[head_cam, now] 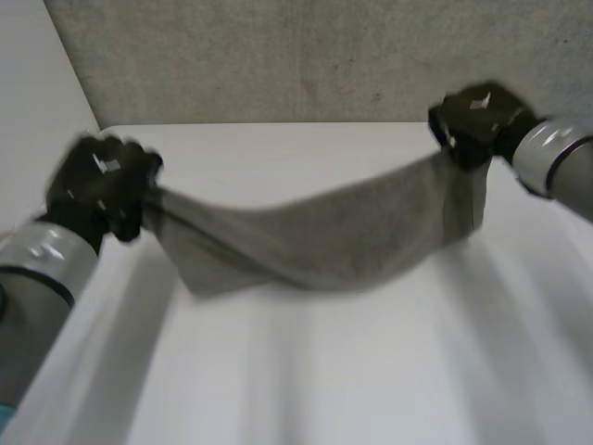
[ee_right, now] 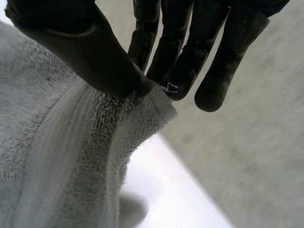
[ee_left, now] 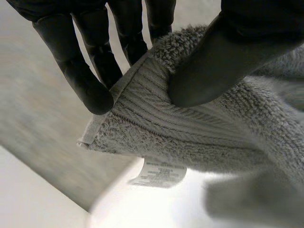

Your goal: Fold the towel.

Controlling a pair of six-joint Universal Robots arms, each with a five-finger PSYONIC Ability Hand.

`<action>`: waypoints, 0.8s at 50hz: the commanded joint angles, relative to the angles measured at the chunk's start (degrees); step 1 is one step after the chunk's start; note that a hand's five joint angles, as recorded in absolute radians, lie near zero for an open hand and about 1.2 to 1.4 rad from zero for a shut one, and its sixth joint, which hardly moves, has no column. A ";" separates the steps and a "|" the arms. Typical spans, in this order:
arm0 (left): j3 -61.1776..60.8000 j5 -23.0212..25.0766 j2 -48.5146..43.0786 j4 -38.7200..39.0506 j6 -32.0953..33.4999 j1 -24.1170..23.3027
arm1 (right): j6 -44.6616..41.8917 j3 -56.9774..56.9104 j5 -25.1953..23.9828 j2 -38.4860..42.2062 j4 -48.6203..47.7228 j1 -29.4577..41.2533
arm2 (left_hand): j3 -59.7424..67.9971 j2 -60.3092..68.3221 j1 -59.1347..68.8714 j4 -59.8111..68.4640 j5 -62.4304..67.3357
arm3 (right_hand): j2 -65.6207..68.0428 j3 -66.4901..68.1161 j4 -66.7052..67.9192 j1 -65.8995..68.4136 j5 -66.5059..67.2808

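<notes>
A grey towel [head_cam: 315,239] hangs in a sagging band above the white table [head_cam: 306,371], stretched between my two hands. My left hand [head_cam: 100,185] pinches one end corner; its own wrist view shows the thumb [ee_left: 213,71] pressing the ribbed hem [ee_left: 156,118] against the fingers [ee_left: 85,80], with a white label [ee_left: 159,174] dangling below. My right hand [head_cam: 477,120], further back, pinches the other end corner; there the thumb [ee_right: 90,52] clamps the towel [ee_right: 61,156] edge against the fingers [ee_right: 180,57].
The table's far edge meets a grey speckled wall [head_cam: 278,56]. The table's left edge [head_cam: 88,306] runs beside my left arm [head_cam: 37,278]. My right arm [head_cam: 556,162] comes in from the right.
</notes>
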 commanded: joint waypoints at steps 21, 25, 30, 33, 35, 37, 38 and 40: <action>5.85 -1.94 -11.32 -13.55 6.57 3.69 | -18.79 14.43 -2.41 -8.76 7.29 -5.68 | -8.48 -5.76 -0.85 -6.48 -13.66 | 5.04 4.08 3.77 3.91 4.20; 14.72 -2.11 -18.00 -13.73 8.43 3.61 | -18.88 8.57 0.14 -1.93 3.44 -1.30 | -8.48 -5.76 -0.85 -6.48 -13.66 | 5.04 4.08 3.77 3.91 4.20; 25.79 -2.11 -25.03 -13.64 8.43 2.99 | -18.97 2.15 2.33 5.36 -3.93 2.22 | -8.48 -5.76 -0.85 -6.48 -13.66 | 5.04 4.08 3.77 3.91 4.20; 36.14 -2.11 -29.43 -13.21 8.17 1.94 | -18.70 -3.29 4.70 9.85 -13.84 3.72 | -8.48 -5.76 -0.85 -6.48 -13.66 | 5.04 4.08 3.77 3.91 4.20; 42.55 -2.29 -31.10 -12.51 8.08 0.81 | -18.53 -6.11 6.63 11.26 -20.42 4.60 | -8.48 -5.76 -0.85 -6.48 -13.66 | 5.04 4.08 3.77 3.91 4.20; 48.77 -2.55 -32.08 -10.57 7.73 -0.08 | -17.91 -8.42 9.02 11.63 -27.96 5.66 | -8.48 -5.76 -0.85 -6.48 -13.66 | 5.04 4.08 3.77 3.91 4.20; 53.46 -2.73 -32.26 -6.83 7.03 -0.61 | -16.87 -9.29 11.46 11.45 -36.49 6.44 | -8.48 -5.76 -0.85 -6.48 -13.66 | 5.04 4.08 3.77 3.91 4.20; 56.30 -3.25 -31.83 -1.92 5.63 -1.22 | -15.47 -8.95 13.22 10.76 -45.45 6.88 | -8.48 -5.76 -0.85 -6.48 -13.66 | 5.04 4.08 3.77 3.91 4.20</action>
